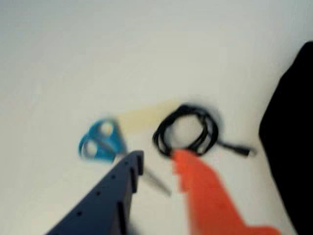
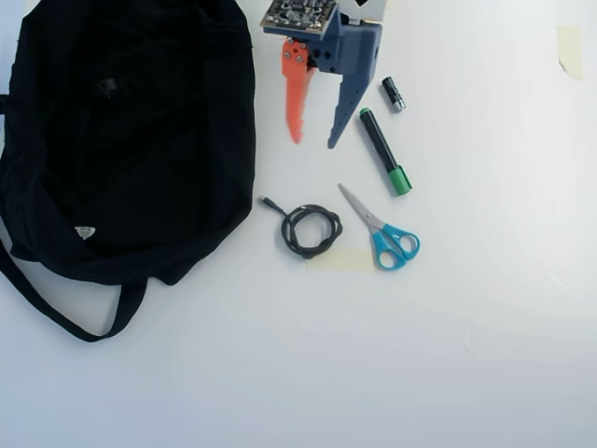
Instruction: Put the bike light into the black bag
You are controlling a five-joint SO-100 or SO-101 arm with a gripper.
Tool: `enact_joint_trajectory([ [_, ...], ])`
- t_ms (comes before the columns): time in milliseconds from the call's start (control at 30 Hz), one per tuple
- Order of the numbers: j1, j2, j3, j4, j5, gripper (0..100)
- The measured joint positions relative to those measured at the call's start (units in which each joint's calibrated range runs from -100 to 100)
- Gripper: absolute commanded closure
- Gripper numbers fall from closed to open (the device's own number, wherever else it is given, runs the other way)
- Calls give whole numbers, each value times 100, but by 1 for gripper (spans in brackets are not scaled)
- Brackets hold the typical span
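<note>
The black bag (image 2: pixel 140 177) lies flat at the left of the overhead view, with its strap (image 2: pixel 56 313) looping out at the bottom left and a white triangular label (image 2: pixel 85 231). Its edge shows at the right of the wrist view (image 1: pixel 293 142). A small black lump (image 2: pixel 106 89) sits on the bag's upper part. It may be the bike light, but no red lens shows. My gripper (image 2: pixel 315 142) hangs over the table just right of the bag, open and empty, with one orange and one blue finger. It also shows in the wrist view (image 1: pixel 157 155).
A coiled black cable (image 2: pixel 311 231) (image 1: pixel 186 132) and blue-handled scissors (image 2: pixel 387 238) (image 1: pixel 100 142) lie below the gripper. A black-and-green marker (image 2: pixel 384 151) and a small battery (image 2: pixel 393 93) lie to its right. A tape scrap (image 2: pixel 569 49) is at the top right.
</note>
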Motion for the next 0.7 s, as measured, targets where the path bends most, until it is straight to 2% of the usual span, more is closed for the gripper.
enact_joint_trajectory([
  [167, -118, -556, 236, 1202, 20, 95],
  [233, -331, -847, 621, 1305, 20, 95],
  [367, -375, -1569, 1824, 833, 20, 95],
  [567, -448, -3113, 4552, -438, 20, 95],
  [700, -595, -4276, 6313, -721, 20, 95],
])
